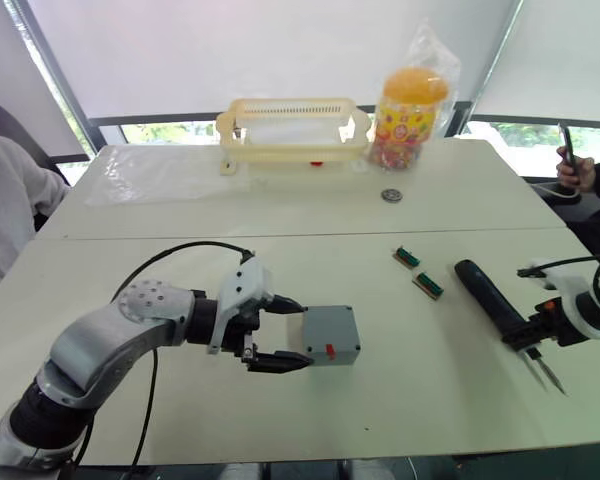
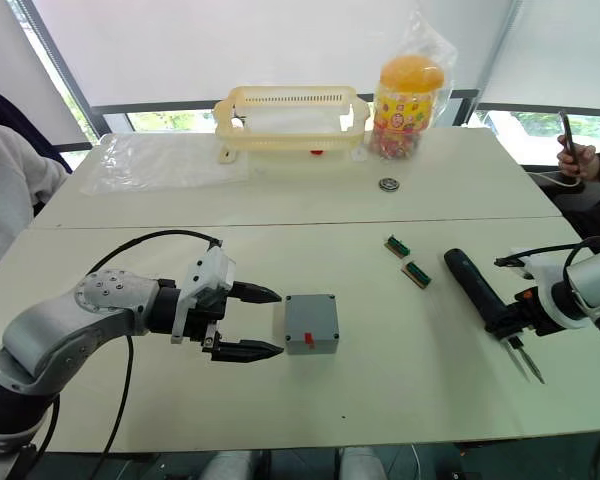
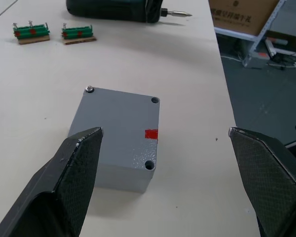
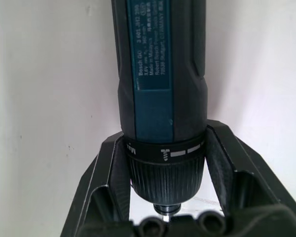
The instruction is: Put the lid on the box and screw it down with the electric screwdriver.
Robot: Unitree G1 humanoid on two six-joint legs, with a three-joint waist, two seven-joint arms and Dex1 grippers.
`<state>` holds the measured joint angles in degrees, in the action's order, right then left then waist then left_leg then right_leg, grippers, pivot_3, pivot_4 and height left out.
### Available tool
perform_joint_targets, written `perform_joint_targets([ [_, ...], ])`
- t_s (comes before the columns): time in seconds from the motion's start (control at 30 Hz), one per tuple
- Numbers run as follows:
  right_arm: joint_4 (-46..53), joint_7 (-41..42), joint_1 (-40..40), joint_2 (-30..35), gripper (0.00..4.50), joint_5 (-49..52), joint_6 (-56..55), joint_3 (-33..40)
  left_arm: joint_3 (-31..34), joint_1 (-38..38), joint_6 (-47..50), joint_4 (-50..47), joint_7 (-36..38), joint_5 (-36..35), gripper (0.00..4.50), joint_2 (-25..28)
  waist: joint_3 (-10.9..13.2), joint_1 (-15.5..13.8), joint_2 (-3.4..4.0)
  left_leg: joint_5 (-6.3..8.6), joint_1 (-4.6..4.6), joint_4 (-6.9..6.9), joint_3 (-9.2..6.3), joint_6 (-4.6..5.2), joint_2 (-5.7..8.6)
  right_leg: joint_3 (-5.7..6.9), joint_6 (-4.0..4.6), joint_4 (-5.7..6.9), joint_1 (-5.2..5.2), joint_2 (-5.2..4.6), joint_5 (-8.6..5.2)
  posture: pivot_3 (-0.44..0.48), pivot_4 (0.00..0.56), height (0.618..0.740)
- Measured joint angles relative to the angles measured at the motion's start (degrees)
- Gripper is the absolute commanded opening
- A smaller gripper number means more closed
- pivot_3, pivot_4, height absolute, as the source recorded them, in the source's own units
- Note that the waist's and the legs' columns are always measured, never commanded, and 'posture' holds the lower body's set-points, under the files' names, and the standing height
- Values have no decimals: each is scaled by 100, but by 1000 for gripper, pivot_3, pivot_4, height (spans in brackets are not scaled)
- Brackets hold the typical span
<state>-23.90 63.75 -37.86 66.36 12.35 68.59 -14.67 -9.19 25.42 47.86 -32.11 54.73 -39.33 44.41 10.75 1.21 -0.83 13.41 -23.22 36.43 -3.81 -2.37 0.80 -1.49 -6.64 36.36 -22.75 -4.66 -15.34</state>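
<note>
The lid [image 3: 117, 129] sits on the box [image 2: 311, 324], flush with its edges, near the middle of the table [image 2: 280, 260]; the placing step appears complete. In the left wrist view, one corner of the lid carries a raised screw head, while two other corners show as dark holes and the fourth is hidden behind a finger, so fastening is judged to be at most begun, with most corners left to drive. The left gripper [image 2: 252, 322] is spread wide and empty, its tips just beside the box on the robot's left, one to the far side and one to the near side, not touching it. The right gripper [image 4: 166, 195] is closed around the collar of the screwdriver [image 2: 475, 290], which lies flat on the table well to the right of the box, beyond two green boards [image 2: 407, 260]. Remaining work: lift the screwdriver, bring its bit to each open corner, and drive the screws.
</note>
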Motion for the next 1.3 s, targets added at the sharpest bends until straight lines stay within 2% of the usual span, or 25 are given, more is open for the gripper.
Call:
perform_joint_targets([
  [0.13,123,-810,177,-301,1707,155,-40,1235,-53,303,-234,489,297,139,4210,25,15,-25,48,0,-13,14,12,0,1,-10,-4,3,-16,-1,15,0,150,740],
  [0.27,1520,-1374,1120,-647,1707,452,-234,2722,-375,751,-707,1178,735,538,4210,-168,11,-102,52,0,-14,4,-10,0,3,4,-19,10,-13,5,20,0,150,740],
  [0.43,2922,-2497,1456,-2093,1707,816,-463,4512,-623,1075,-1256,2191,1001,1060,4210,-567,14,-37,57,-1,-21,5,3,-1,6,-11,-22,29,-35,-1,22,0,150,740],
  [0.5,3865,-2966,1291,-2972,1707,1191,-737,5186,-649,1192,-1449,2422,1051,1227,4210,-716,14,-3,58,-1,-19,0,6,-1,3,-16,-24,53,-52,1,20,0,150,740],
  [0.53,4403,-3143,1180,-3382,1707,1461,-919,5325,-713,1270,-1538,2498,1097,1306,3660,-806,13,5,59,-2,-19,-2,4,-2,3,-17,-26,72,-60,2,15,0,150,740],
  [0.57,4783,-3285,1118,-3613,1707,1665,-1001,5329,-744,1296,-1624,2511,1144,1365,3326,-865,13,0,60,-2,-16,-7,1,-2,2,-17,-24,75,-61,5,11,0,150,740],
  [0.67,5750,-3753,1177,-4534,1707,2173,-1175,5052,-818,1292,-1795,2566,1210,1527,1810,-960,10,-16,56,-3,-14,-11,-6,-3,-6,-13,-19,80,-59,14,9,0,150,740],
  [0.87,6029,-4198,1873,-5381,1707,2336,-1520,3926,-927,1267,-1857,2604,1081,1790,1810,-1250,10,-56,56,-3,-21,3,-6,-4,9,-14,-19,79,-57,-1,9,0,150,740],
  [1.03,6131,-4342,2412,-5464,1707,2219,-2073,3229,-1204,994,-1977,2647,973,2160,1810,-1331,10,-18,56,-3,-19,-1,-7,-4,8,-15,-19,85,-62,3,9,0,150,740],
  [1.3,6135,-4584,2602,-5547,1707,2161,-2589,2628,-1227,965,-2024,2678,965,2348,1810,-1406,10,-22,56,-3,-17,-1,-9,-4,6,-15,-18,86,-61,5,9,0,150,740],
])
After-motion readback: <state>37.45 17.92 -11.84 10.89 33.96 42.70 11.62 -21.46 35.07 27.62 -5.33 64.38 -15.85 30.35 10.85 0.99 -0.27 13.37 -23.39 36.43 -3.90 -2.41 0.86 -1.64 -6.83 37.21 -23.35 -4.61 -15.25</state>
